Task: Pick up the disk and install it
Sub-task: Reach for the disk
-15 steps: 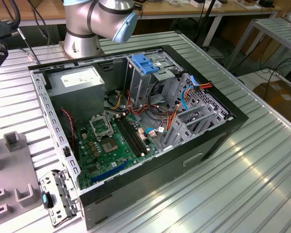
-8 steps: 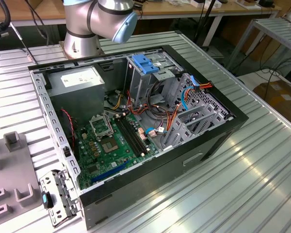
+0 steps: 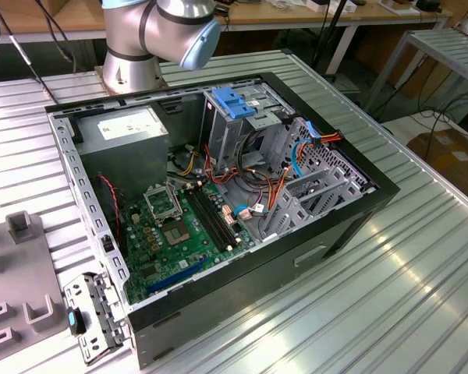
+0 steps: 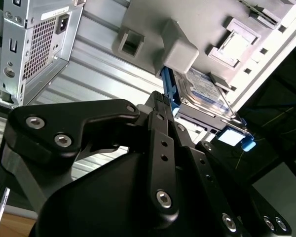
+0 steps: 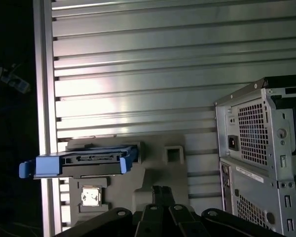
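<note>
Status: pick-up not yet done. The disk (image 5: 79, 165), a flat dark metal drive with blue plastic side rails, rests on the grey moulded plastic fixture (image 5: 160, 163) on the ribbed aluminium table (image 5: 163, 74), outside the open black computer case (image 3: 242, 312); the black gripper (image 5: 161, 189) hangs near the disk, jaws together, clamped on nothing; installation remains.

A black, open-sided desktop computer case (image 3: 351, 226) lies on a ribbed aluminium table (image 3: 405, 312). Inside it, a grey metal power-supply box with a white sticker (image 3: 129, 136) sits beside a green motherboard (image 3: 152, 241). A light-blue plastic bracket (image 3: 232, 101) tops the bare-metal drive cage (image 3: 222, 144). A grey moulded plastic fixture (image 3: 15, 273) lies at the exterior view's left.
</note>
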### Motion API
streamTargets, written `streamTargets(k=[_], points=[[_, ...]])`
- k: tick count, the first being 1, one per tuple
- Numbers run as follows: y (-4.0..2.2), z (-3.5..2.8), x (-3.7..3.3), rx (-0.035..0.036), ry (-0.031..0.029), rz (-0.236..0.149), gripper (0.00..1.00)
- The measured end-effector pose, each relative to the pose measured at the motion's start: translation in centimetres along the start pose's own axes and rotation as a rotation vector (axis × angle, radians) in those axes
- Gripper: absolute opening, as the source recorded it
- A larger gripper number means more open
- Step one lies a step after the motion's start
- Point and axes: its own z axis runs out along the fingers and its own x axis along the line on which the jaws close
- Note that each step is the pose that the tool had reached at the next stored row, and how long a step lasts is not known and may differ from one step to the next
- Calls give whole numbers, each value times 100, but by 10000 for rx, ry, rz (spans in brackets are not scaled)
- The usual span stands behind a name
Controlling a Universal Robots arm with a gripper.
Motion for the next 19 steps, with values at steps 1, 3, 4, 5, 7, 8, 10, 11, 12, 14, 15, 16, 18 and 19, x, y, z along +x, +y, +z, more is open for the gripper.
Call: streamTargets(k=[1,3,4,5,7,8,10,11,12,14,15,16,18,19], points=[[-1,0,13,1,0,0,11],[-4,1,48,0,-1,0,11],[-5,1,61,0,0,0,11],[-6,2,74,0,0,-1,11],[-8,2,105,0,0,0,11],[-9,3,117,0,0,0,11],[-11,3,143,0,0,0,11],[-13,4,160,0,-1,0,11],[-14,4,171,0,-1,-1,11],[-17,5,217,1,1,0,11],[-18,6,238,0,0,0,11],[-20,7,269,0,0,0,11],[-24,9,353,0,-1,0,11],[-25,10,399,0,0,0,11]])
